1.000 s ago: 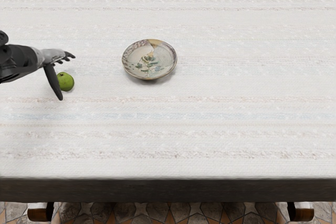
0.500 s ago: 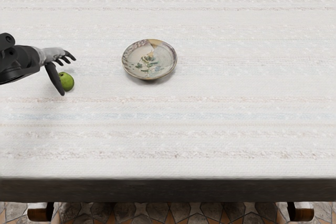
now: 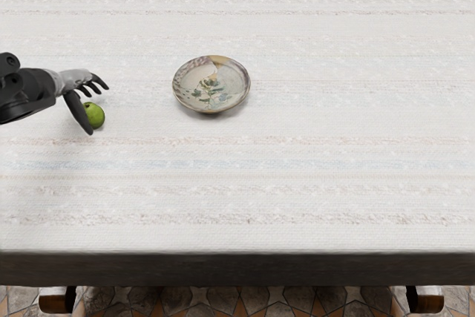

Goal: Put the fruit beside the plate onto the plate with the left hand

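Observation:
A small green fruit [image 3: 94, 114] lies on the white tablecloth at the left, well to the left of the plate. The plate [image 3: 211, 83] is round, pale, with a painted plant motif, and nothing lies on it. My left hand [image 3: 86, 98] comes in from the left edge and hovers over the fruit's left side. Its fingers are spread, the thumb pointing down in front of the fruit and the other fingers reaching out behind it. The hand holds nothing. The right arm is out of view.
The cloth-covered table [image 3: 297, 168] stretches wide to the right and toward me. A brick wall runs along the far edge. The table's dark front edge shows at the bottom.
The left hand has drifted slightly toward the fruit and its thumb has drawn up a little. The fruit and the plate have not moved.

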`<state>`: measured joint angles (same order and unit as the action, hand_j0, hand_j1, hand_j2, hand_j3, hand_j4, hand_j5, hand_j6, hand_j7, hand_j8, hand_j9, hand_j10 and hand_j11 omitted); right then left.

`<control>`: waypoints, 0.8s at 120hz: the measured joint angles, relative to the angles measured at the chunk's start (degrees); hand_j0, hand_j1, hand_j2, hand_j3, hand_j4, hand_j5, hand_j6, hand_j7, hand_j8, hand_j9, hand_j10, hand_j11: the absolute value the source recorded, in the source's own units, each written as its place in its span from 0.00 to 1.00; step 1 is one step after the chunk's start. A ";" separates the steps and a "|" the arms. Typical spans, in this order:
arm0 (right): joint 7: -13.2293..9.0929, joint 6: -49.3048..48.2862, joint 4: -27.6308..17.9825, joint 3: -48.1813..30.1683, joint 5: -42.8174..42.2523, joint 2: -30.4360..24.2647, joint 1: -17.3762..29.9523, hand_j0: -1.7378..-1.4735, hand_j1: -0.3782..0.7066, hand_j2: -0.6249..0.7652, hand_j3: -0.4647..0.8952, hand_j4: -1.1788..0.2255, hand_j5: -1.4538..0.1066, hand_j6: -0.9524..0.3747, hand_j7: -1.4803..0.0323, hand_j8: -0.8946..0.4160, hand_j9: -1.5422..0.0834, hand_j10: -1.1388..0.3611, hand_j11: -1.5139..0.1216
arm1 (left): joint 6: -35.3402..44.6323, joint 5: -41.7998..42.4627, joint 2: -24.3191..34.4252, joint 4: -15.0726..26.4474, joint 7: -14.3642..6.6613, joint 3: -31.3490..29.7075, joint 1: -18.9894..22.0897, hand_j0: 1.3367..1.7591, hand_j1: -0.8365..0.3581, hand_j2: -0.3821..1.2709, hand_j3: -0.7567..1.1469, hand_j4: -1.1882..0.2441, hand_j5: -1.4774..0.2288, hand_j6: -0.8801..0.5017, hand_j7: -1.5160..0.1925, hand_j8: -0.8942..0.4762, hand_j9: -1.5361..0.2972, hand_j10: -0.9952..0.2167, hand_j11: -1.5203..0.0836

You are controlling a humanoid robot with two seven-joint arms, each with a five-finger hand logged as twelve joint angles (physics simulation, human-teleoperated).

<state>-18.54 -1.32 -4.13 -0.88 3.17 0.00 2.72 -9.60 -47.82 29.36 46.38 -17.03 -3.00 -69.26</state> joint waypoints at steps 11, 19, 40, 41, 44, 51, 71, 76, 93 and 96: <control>0.00 -0.01 0.00 0.00 0.00 0.00 0.00 0.30 0.03 0.45 0.34 0.84 0.93 0.72 0.98 0.68 0.95 0.76 0.93 | 0.52 0.01 0.08 0.46 0.04 0.00 0.01 0.76 0.72 0.27 0.40 0.64 0.66 0.44 0.68 0.45 0.64 0.59 0.73; 0.00 0.00 0.00 0.00 0.00 0.00 0.01 0.30 0.03 0.45 0.34 0.84 0.93 0.72 0.98 0.68 0.95 0.76 0.93 | 0.82 0.01 0.01 0.71 0.05 0.00 0.01 0.76 0.71 0.27 0.40 0.63 0.65 0.43 0.67 0.44 0.63 0.58 0.72; 0.00 -0.02 0.00 0.00 0.00 0.00 0.00 0.30 0.03 0.45 0.34 0.84 0.93 0.72 0.98 0.68 0.95 0.76 0.93 | 1.09 -0.02 0.02 0.94 0.26 -0.08 0.10 0.76 0.66 0.27 0.40 0.60 0.61 0.39 0.63 0.41 0.60 0.55 0.68; 0.00 -0.01 0.00 0.00 0.00 0.00 0.00 0.30 0.03 0.45 0.34 0.84 0.93 0.72 0.98 0.68 0.95 0.76 0.93 | 1.10 -0.02 0.01 0.95 0.26 -0.08 0.10 0.76 0.66 0.27 0.40 0.60 0.61 0.39 0.63 0.41 0.60 0.54 0.68; 0.00 -0.02 0.00 0.00 0.00 0.00 0.00 0.30 0.03 0.45 0.34 0.84 0.93 0.72 0.98 0.68 0.95 0.76 0.93 | 1.11 -0.03 0.00 0.96 0.28 -0.10 0.14 0.76 0.65 0.27 0.40 0.59 0.61 0.39 0.63 0.40 0.60 0.54 0.67; 0.00 -0.01 -0.01 0.00 0.00 0.00 0.00 0.30 0.03 0.45 0.34 0.84 0.93 0.72 0.98 0.68 0.95 0.76 0.93 | 1.18 -0.05 0.00 0.97 0.31 -0.13 0.47 0.76 0.64 0.27 0.40 0.58 0.60 0.38 0.62 0.40 0.59 0.53 0.67; 0.00 -0.02 0.00 0.00 0.00 0.00 0.00 0.30 0.03 0.45 0.34 0.84 0.93 0.72 0.98 0.68 0.95 0.76 0.93 | 1.98 -0.07 0.00 0.76 0.39 -0.27 0.80 0.76 0.63 0.28 0.40 0.57 0.59 0.37 0.61 0.38 0.58 0.52 0.65; 0.00 -0.01 0.00 0.00 0.00 0.00 0.00 0.30 0.03 0.45 0.34 0.84 0.93 0.72 0.98 0.68 0.95 0.76 0.93 | 2.11 -0.07 0.00 0.73 0.40 -0.35 0.80 0.76 0.62 0.28 0.40 0.57 0.58 0.37 0.61 0.38 0.58 0.51 0.65; 0.00 -0.01 0.00 0.00 0.00 0.00 0.00 0.30 0.03 0.45 0.34 0.84 0.93 0.72 0.98 0.68 0.95 0.76 0.93 | 2.32 -0.02 0.25 0.86 0.42 -0.47 0.80 0.76 0.60 0.29 0.40 0.55 0.56 0.35 0.58 0.36 0.55 0.49 0.62; 0.00 -0.01 -0.01 0.00 0.00 0.00 0.00 0.30 0.03 0.45 0.34 0.84 0.93 0.72 0.98 0.68 0.95 0.76 0.93 | 2.33 0.00 0.58 0.92 0.42 -0.48 0.80 0.76 0.59 0.29 0.40 0.55 0.56 0.34 0.58 0.36 0.55 0.49 0.62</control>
<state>-18.54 -1.33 -4.14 -0.88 3.17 0.00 2.72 -7.26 -47.82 29.94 47.30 -16.61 -3.48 -68.46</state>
